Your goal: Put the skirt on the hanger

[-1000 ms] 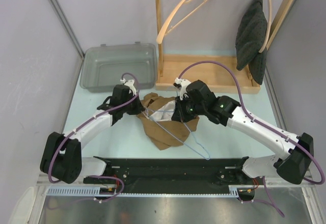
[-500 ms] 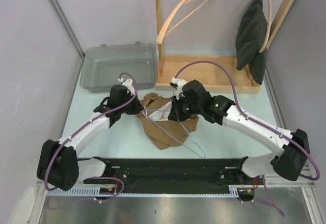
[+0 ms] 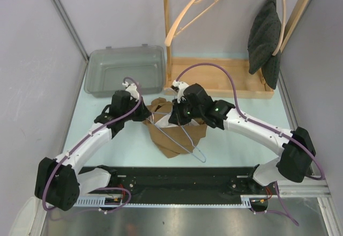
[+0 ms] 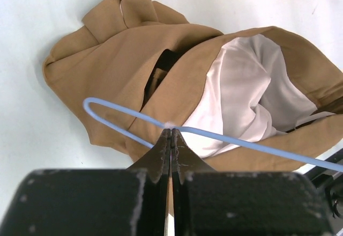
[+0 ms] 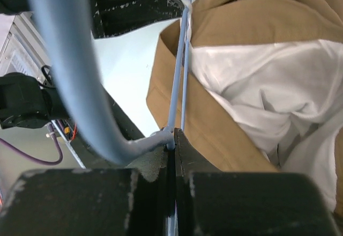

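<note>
Left claw [image 4: 170, 134] and right claw [image 5: 172, 139] each pinch the blue wire hanger [image 4: 257, 146] tight above the crumpled skirt [image 4: 123, 69].

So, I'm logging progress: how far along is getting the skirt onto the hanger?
Done: left end effector and right end effector are each shut on the blue hanger. In hand: holding it over the brown skirt. Left: the skirt is not on it yet.

Pale walls [image 3: 32, 59] enclosed a light table [image 3: 134, 147] bearing a grey bin [image 3: 126, 78] and a wooden rack [image 3: 203, 83] at its far edge.
</note>
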Controlling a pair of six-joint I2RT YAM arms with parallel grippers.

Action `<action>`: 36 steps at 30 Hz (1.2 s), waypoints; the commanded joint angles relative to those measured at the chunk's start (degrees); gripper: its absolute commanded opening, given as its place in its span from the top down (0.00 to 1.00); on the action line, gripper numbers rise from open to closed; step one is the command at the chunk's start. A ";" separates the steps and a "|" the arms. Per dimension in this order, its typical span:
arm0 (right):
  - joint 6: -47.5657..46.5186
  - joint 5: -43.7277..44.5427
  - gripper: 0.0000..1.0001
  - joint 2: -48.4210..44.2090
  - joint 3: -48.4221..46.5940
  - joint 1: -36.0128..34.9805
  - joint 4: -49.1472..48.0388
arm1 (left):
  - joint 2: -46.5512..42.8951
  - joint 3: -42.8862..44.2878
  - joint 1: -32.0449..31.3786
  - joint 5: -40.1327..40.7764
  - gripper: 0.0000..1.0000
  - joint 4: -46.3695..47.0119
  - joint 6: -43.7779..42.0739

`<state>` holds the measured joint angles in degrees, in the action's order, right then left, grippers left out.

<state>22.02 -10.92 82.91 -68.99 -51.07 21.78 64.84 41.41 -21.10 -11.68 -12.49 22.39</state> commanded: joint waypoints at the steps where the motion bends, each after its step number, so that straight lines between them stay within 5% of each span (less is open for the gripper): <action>1: -1.45 -0.42 1.00 1.81 -0.27 -0.61 -5.69 | -3.48 -0.54 -0.17 -1.24 1.00 2.30 -1.21; 4: -2.24 -1.30 1.00 2.69 -0.18 -0.61 -6.75 | -4.45 0.07 -0.17 -0.37 0.96 0.29 -1.47; 5: -2.51 -1.65 1.00 2.87 0.08 -0.61 -7.80 | -4.72 0.51 -0.17 0.25 0.75 -0.77 -1.56; 7: -3.12 -2.96 1.00 2.61 1.39 -0.61 -9.55 | -5.60 2.00 -0.17 3.06 0.58 -3.40 -2.61; 8: -3.30 -3.84 1.00 2.26 1.75 -0.70 -11.04 | -6.99 2.27 -0.17 4.29 0.40 -4.11 -2.70; 11: -4.26 -6.47 1.00 2.08 2.19 -0.26 -13.07 | -9.72 4.20 -0.08 5.97 0.29 -5.70 -4.63; 18: -11.29 -24.22 1.00 0.33 2.19 3.07 -14.05 | -13.86 6.49 -0.17 -5.43 0.28 -5.61 -12.54; 22: -15.69 -34.07 1.00 -1.52 2.19 5.36 -10.20 | -15.62 7.37 -0.08 -27.43 0.29 -7.36 -19.92; 26: -19.12 -39.69 1.00 -2.32 2.11 7.47 -6.32 | -15.80 8.78 0.01 -41.27 0.30 -9.74 -22.83; 36: -21.85 -42.34 1.00 -2.41 1.93 7.39 -2.71 | -10.61 7.90 -0.08 -45.36 0.33 -8.69 -23.10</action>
<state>2.24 -48.80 82.37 -66.48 -43.33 18.15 52.64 48.05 -21.10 -52.82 -22.41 0.93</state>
